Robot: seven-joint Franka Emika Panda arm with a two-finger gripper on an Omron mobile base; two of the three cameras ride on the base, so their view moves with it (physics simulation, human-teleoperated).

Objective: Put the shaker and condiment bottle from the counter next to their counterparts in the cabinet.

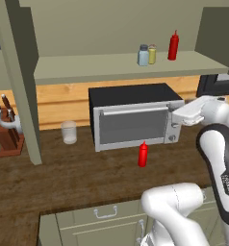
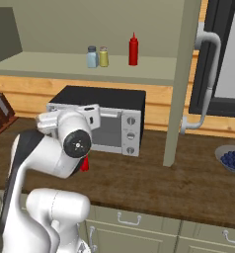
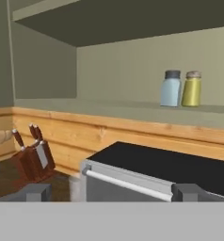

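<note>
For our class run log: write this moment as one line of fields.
hand: open, empty | shaker: on cabinet shelf, beside yellowish shaker | condiment bottle: on counter

Condiment bottle [image 2: 84, 163]: on tabletop, mostly hidden behind arm in right base view. Blue-fruit bowl [image 2: 232, 158]: cut by right edge. Knife block [image 2: 0, 112]: cut by left edge. Microwave [image 3: 180, 172]: right part cut by hand view's edge.

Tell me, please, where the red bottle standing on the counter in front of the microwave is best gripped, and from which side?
Probably around the straight body of the red bottle, below the tapering nozzle, which would slip. It stands upright on the counter with open wood on the robot's side and the microwave close behind, so come level from the front with the open tool.
</note>
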